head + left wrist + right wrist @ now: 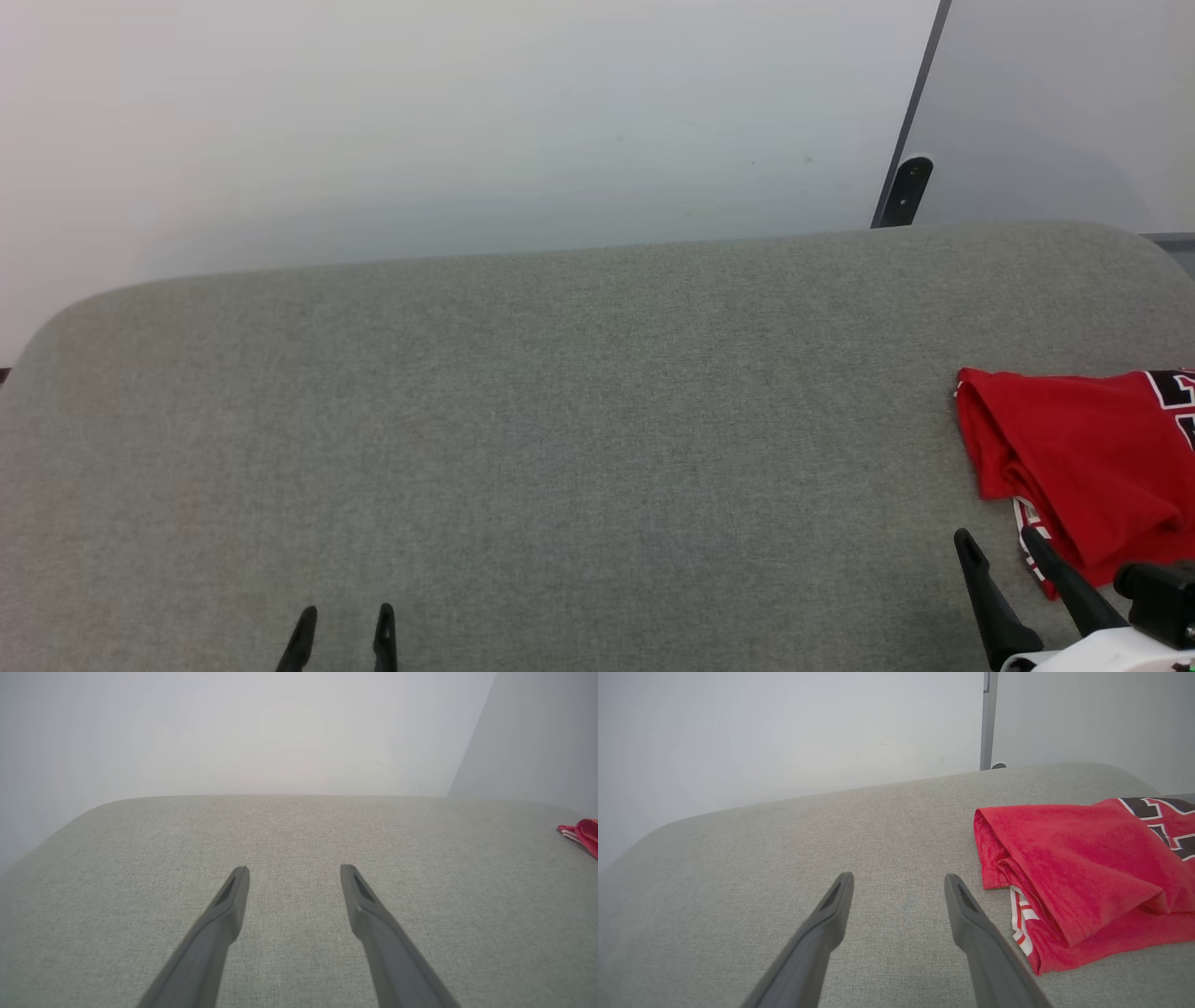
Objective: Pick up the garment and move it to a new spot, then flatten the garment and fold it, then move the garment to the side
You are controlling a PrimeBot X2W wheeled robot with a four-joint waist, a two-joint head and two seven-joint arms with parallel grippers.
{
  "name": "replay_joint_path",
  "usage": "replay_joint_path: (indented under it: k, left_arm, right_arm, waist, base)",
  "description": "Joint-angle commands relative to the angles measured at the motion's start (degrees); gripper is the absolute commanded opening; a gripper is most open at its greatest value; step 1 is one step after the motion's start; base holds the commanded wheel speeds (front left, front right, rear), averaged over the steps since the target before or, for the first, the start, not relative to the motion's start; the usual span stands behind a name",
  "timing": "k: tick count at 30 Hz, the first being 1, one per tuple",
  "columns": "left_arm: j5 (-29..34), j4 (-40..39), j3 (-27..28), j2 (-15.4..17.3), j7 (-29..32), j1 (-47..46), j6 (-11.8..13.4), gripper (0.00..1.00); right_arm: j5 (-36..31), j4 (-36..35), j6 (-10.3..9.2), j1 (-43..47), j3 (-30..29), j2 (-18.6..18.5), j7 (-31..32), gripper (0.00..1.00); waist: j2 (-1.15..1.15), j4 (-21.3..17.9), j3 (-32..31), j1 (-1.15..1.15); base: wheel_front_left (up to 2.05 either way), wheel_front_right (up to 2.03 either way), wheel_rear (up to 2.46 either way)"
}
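The garment (1083, 457) lies folded at the right edge of the grey upholstered surface (560, 420); it is red, with black-and-white lettering on top and a strip of red-striped white trim at its near edge. The right wrist view shows the garment (1073, 868) just right of my right gripper (899, 881), which stands open with nothing between its fingers. In the head view the right gripper (995, 536) sits at the garment's near left corner, apart from it. My left gripper (345, 612) is open over bare fabric at the lower left. A sliver of the garment (581, 833) shows far right in the left wrist view, well away from the open left gripper (294, 870).
A pale wall (467, 121) rises behind the surface's rounded far edge. A dark vertical post (907, 131) with a black fitting stands at the back right, beside a grey panel (1064, 103).
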Motion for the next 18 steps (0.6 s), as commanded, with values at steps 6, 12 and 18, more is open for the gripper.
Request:
replay_joint_path:
  k: [6,12,18]
  left_arm:
    - [-0.5,-0.1,-0.2,0.4,0.1,-0.2,0.7,1.0]
    - [-0.6,-0.1,-0.4,0.6,0.2,0.0,0.9,1.0]
    - [-0.8,-0.5,-0.4,0.6,0.1,0.1,1.2,1.0]
  right_arm:
    - [0.4,0.2,-0.07,-0.6,0.7,0.2,-0.4,1.0]
    - [0.6,0.3,-0.07,-0.5,1.2,0.1,-0.6,1.0]
    - [0.6,0.2,-0.07,-0.3,1.4,0.1,-0.7,1.0]
  waist:
    - [0.0,0.0,0.0,0.0]
    - [0.0,-0.1,0.1,0.0]
    - [0.0,0.0,0.2,0.0]
  base:
    - [0.0,0.0,0.0]
    - [0.0,0.0,0.0]
    - [0.0,0.0,0.0]
